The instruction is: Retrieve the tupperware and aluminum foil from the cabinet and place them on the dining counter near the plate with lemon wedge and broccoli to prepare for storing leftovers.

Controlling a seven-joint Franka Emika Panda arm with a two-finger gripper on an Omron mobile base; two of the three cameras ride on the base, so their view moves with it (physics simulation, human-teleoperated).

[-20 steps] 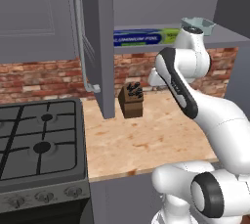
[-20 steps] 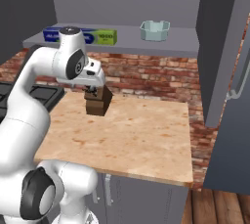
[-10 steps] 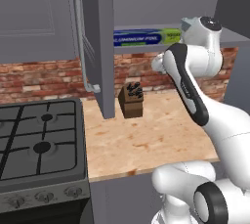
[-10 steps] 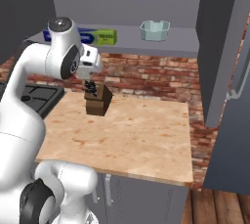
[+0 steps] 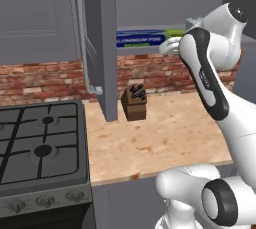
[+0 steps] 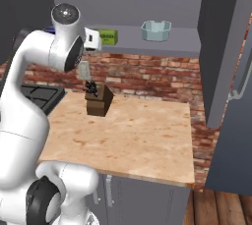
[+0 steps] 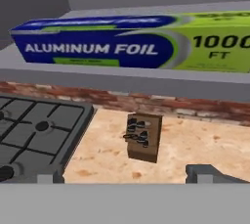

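— Where is the foil right now?

— On the cabinet shelf, lying lengthwise. In the hand view it runs across the top of the frame, blue on the left with white lettering, lime green on the right. In the left base view the box sits just right of the open door, with its right end hidden behind the arm.

— And the tub?

— The tub stands upright on the same shelf, upper middle of the right base view, well apart from the foil's green end.

— What is the gripper doing?

— The gripper is up at shelf height, just beside the foil's green end, in the upper left of the right base view. Its jaws stand wide apart and hold nothing; in the hand view two grey fingertips show low left and low right, with the foil beyond them, untouched.

— What is below?

— A wood counter against a brick wall. A brown knife block stands on it near the wall, close to the door's lower edge in the left base view. A black gas stove sits at the lower left of that view, touching the counter's edge.

— Is the door fully open?

— It swings out toward the room, its long silver handle on the left face.
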